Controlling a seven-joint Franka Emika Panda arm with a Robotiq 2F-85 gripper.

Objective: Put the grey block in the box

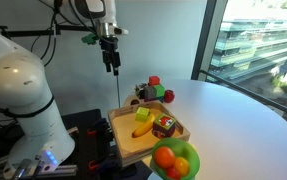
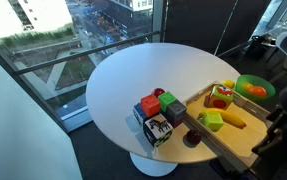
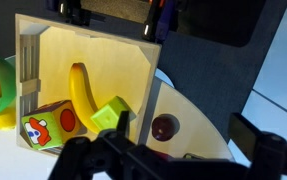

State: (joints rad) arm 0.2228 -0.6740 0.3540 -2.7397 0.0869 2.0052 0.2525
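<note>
The grey block is a small dark block in a cluster with red and green blocks on the white round table, just beside the box. It also shows in an exterior view. The box is a shallow tray of pale wood holding a banana, a green block and a colourful cube; it shows in both exterior views and in the wrist view. My gripper hangs high above the box's far edge, open and empty, with its fingers apart in the wrist view. The grey block is out of the wrist view.
A bowl of orange and red fruit stands against the box. A dark red round fruit lies on the table just outside the box rim. A black and white cube sits near the blocks. Windows stand behind the table.
</note>
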